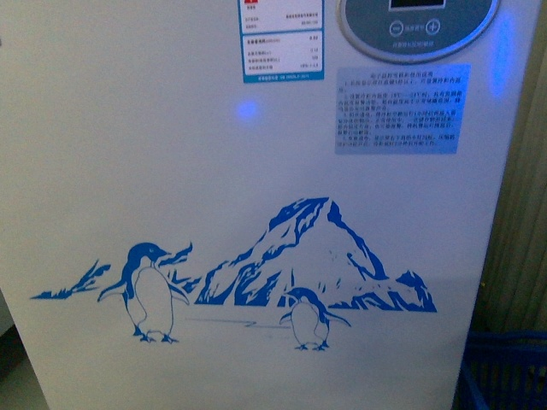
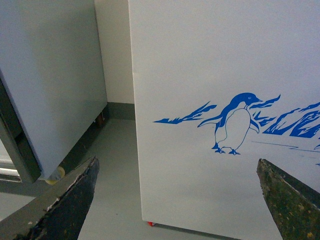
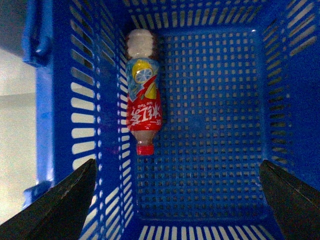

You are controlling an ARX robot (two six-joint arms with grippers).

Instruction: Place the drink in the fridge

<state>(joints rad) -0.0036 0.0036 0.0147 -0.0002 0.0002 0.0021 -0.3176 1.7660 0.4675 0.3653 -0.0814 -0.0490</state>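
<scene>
Right gripper (image 3: 177, 170) hangs over the blue basket (image 3: 210, 15), fingers spread wide, nothing between them. Left gripper (image 2: 177, 162) is likewise spread and empty, facing the front of the fridge (image 2: 200, 60). The drink (image 3: 143, 107) lies on its side on the basket floor, red cap toward the gripper end, pressed along one slatted side wall. Main risk, as I judge it: that wall leaves little or no room for a finger on the far side of the bottle, so a straight descent could land a fingertip on the slats or on the label and shove the bottle instead of closing around it. It is round and lying flat, so a glancing touch may roll it away. Second risk: the left arm sits near the white panel and could knock it if it swings. Beyond, the fridge (image 1: 256, 171) fills the front view, with the basket (image 1: 504, 371) showing only as a corner at its right. Not visible anywhere: the fridge top and lid, so I cannot tell whether it is open. Sticker text is too small to read, and both grippers' fingers are cut off by the frame edges. A grey cabinet (image 2: 50, 75) stands beside the fridge.
</scene>
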